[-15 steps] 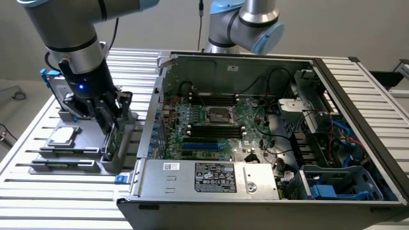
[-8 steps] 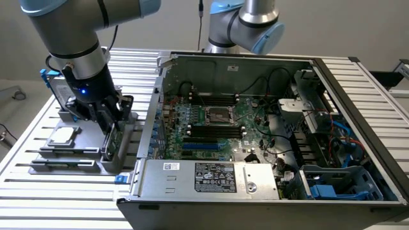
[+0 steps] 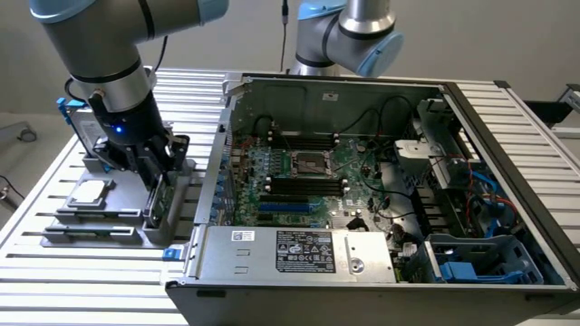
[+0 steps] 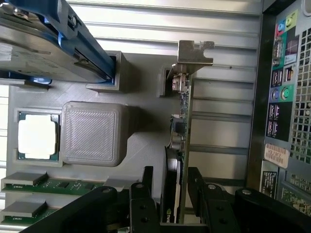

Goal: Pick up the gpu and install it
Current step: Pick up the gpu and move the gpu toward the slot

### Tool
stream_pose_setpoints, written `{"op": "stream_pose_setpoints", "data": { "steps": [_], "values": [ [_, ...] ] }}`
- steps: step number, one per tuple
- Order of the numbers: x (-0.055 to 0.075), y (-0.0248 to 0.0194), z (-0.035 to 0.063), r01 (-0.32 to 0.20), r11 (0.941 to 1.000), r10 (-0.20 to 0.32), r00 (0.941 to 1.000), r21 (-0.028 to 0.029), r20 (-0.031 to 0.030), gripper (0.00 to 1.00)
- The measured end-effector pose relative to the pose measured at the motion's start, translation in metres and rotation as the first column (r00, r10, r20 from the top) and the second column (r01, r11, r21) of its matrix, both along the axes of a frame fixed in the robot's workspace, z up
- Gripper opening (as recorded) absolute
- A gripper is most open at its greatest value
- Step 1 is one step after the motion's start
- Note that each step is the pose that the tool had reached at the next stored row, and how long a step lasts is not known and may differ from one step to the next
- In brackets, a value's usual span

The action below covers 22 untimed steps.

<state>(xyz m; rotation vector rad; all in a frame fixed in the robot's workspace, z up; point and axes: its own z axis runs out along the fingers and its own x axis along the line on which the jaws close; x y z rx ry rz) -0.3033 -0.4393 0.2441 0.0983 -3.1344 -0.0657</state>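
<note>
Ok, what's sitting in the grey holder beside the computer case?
The gpu stands on edge, open end effector straddling it; a CPU chip, two memory sticks and a blue-framed hard drive. The gpu's lower edge is covered by the holder.

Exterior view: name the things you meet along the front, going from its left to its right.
Square silver chip → gpu standing on edge → labelled silver power supply box → blue plastic drive cage.

Plain grey wall (image 3: 471,41) (slatted metal table (image 3: 91,278))
</note>
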Motion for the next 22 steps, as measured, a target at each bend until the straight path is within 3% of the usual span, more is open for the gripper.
{"op": "stream_pose_setpoints", "data": {
  "steps": [17, 19, 20, 22],
  "values": [
    [0.0017, 0.0004, -0.0005, 0.009, 1.0, -0.009, 1.0, 0.0, 0.0, 0.42],
    [0.0018, 0.0004, -0.0005, 0.009, 1.0, -0.009, 1.0, 0.0, 0.0, 0.4],
    [0.0018, 0.0004, -0.0005, 0.01, 1.0, -0.01, 1.0, 0.0, -0.0001, 0.33],
    [0.0018, 0.0004, -0.0005, 0.01, 1.0, -0.01, 1.0, 0.0, 0.0, 0.33]
  ]
}}
